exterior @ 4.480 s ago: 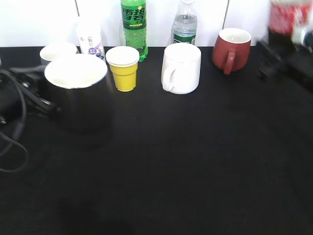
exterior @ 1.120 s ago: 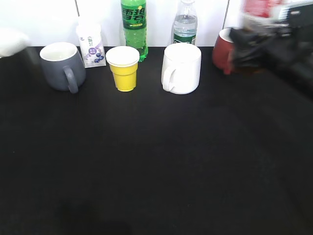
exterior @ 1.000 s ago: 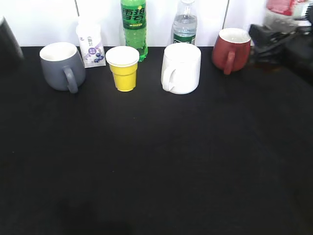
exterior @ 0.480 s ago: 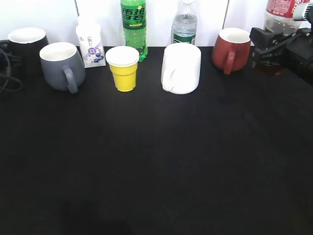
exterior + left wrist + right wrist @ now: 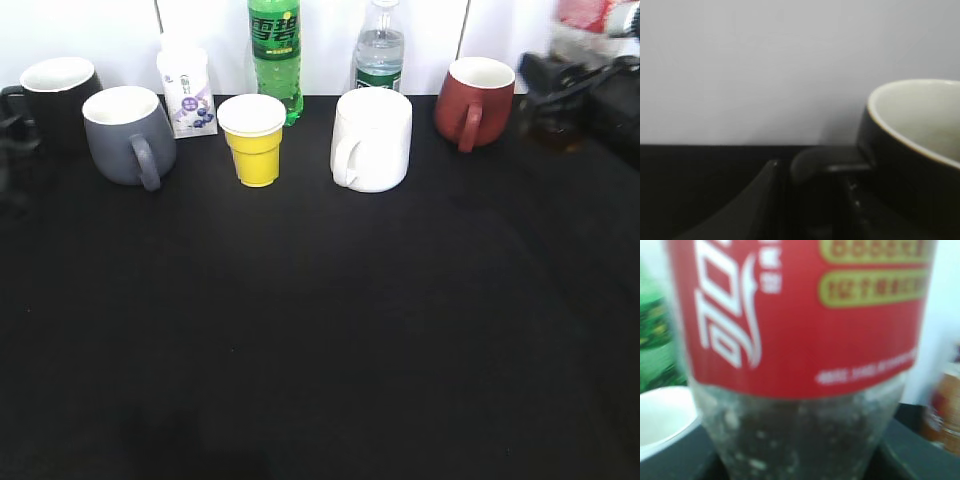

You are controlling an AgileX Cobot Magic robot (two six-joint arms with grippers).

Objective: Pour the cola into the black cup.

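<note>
The black cup [image 5: 57,92] stands upright at the far left back of the table, behind the grey mug [image 5: 124,135]. In the left wrist view the cup [image 5: 912,145] shows its white inside, and its squarish handle [image 5: 825,162] lies between my left gripper's fingers [image 5: 812,200], which are part open. My left gripper [image 5: 10,112] sits at the left edge of the exterior view. My right gripper [image 5: 562,82] is shut on the cola bottle [image 5: 585,18] at the back right, upright and blurred. Its red label fills the right wrist view [image 5: 800,315].
Along the back stand a small white carton [image 5: 183,88], a yellow paper cup [image 5: 252,140], a green soda bottle [image 5: 275,55], a water bottle [image 5: 380,55], a white mug [image 5: 372,140] and a red mug [image 5: 475,100]. The black tabletop [image 5: 320,330] stretches to the front.
The black cup has gone from the air at the left to standing behind the grey mug. The cola bottle has swung back from over the red mug to the back right.
</note>
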